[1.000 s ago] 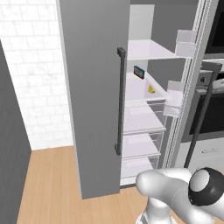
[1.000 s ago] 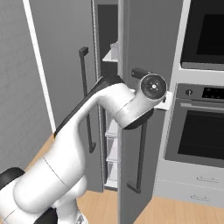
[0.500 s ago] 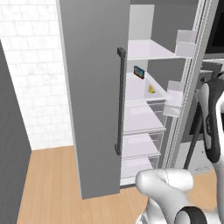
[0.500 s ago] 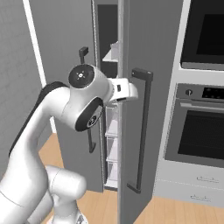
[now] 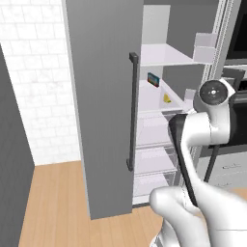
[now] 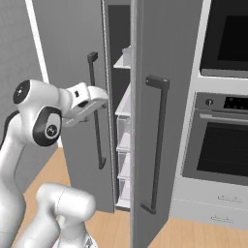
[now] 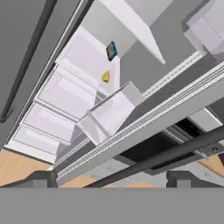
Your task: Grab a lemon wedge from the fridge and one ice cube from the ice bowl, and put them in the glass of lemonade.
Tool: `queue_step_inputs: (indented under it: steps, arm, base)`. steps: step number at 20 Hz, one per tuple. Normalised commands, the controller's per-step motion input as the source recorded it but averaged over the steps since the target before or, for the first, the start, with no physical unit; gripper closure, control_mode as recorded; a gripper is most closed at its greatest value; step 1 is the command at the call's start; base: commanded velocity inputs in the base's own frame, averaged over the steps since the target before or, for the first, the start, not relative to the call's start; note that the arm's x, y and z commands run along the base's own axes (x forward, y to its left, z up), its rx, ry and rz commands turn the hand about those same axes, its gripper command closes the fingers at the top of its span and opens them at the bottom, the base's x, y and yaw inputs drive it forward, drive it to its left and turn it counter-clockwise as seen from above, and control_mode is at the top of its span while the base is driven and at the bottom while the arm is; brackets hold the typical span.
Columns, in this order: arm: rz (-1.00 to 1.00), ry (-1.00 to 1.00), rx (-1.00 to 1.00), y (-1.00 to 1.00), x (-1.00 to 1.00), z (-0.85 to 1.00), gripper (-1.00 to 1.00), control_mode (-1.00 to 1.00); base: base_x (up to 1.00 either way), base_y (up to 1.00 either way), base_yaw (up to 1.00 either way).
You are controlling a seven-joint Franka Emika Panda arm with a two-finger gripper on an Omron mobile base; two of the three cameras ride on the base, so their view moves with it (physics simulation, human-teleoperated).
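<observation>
- The lemon wedge (image 5: 166,98) sits on a white fridge (image 5: 103,96) shelf, near the shelf's right edge, just below a small blue-and-red packet (image 5: 153,79).
- I see the fridge's right door swung wide open.
- My claw (image 6: 99,99) hangs in front of the open fridge, fingers spread fully, holding nothing.

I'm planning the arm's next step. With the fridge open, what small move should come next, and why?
Probably reach the open gripper into the fridge toward the lemon wedge. The wedge sits on a white shelf beside a small packet, and the hand view shows it well ahead of the fingertips, with nothing held.
</observation>
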Motion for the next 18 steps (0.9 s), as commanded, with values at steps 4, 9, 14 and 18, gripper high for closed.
queue_step_inputs:
  steps: [4,9,14,18]
  arm:
    - [-0.14,0.16,-0.18,0.19,0.6,0.0,-1.0,-1.0]
    - [-0.12,0.01,-0.13,-0.06,0.95,-0.06,-1.0,-1.0]
    - [-0.09,0.04,-0.12,-0.23,1.0,-0.14,-1.0,-1.0]
    - [-0.07,0.18,-0.06,-0.83,1.0,-0.07,-1.0,-1.0]
  base:
    - [0.0,0.0,0.0]
    - [0.0,0.0,0.0]
    - [0.0,0.0,0.0]
    - [0.0,0.0,0.0]
